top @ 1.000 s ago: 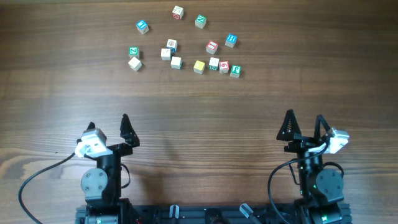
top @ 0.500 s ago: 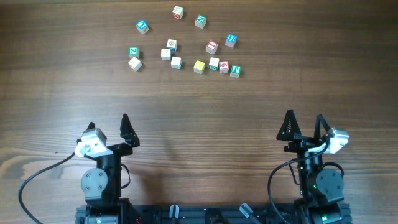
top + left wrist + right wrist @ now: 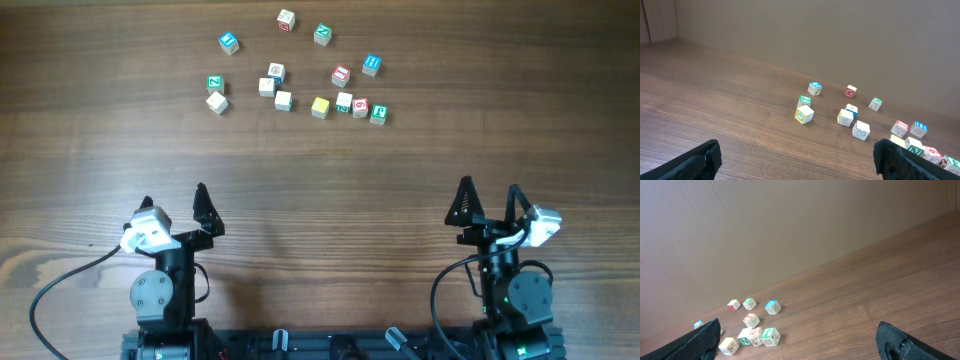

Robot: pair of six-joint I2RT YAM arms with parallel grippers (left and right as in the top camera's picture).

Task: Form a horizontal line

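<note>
On the brown wooden tabletop, your row of tiny wooden letter cubes lay far off, perhaps crooked; left gripper and right gripper gaped empty. Wide jaws could knock it apart.

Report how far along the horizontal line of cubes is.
Done: a rough row starts at the yellow cube and runs right. In hand: nothing; left claw and right claw sit open, away from the cubes. Left: scattered cubes like the blue-faced one need aligning.
</note>
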